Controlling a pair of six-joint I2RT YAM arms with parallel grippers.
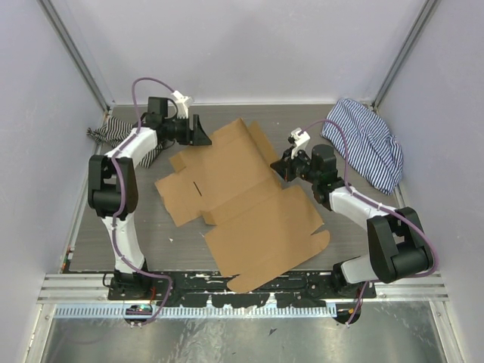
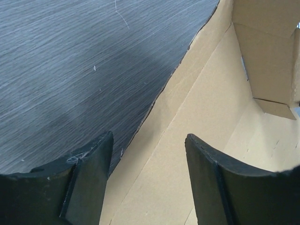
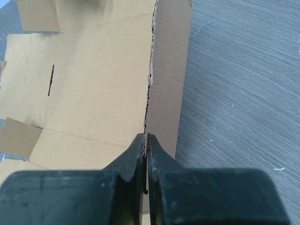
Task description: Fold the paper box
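You see the paper box (image 1: 249, 212) is matt corrugated cardboard, the table (image 1: 166, 236) matt grey wood-grain, the cloth (image 1: 367, 144) striped fabric.

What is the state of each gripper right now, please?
The left gripper is open at the edge of the paper box, holding nothing.
The right gripper is shut on a raised flap of the paper box.

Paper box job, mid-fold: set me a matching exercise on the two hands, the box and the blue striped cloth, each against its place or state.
1. left hand
2. right hand
3. paper box
4. blue striped cloth

A. bunched at the far right
B. shut on a flap edge
C. open, fingers apart over the box's edge
D. spread out in the middle

Pairs: 1-C, 2-B, 3-D, 4-A.
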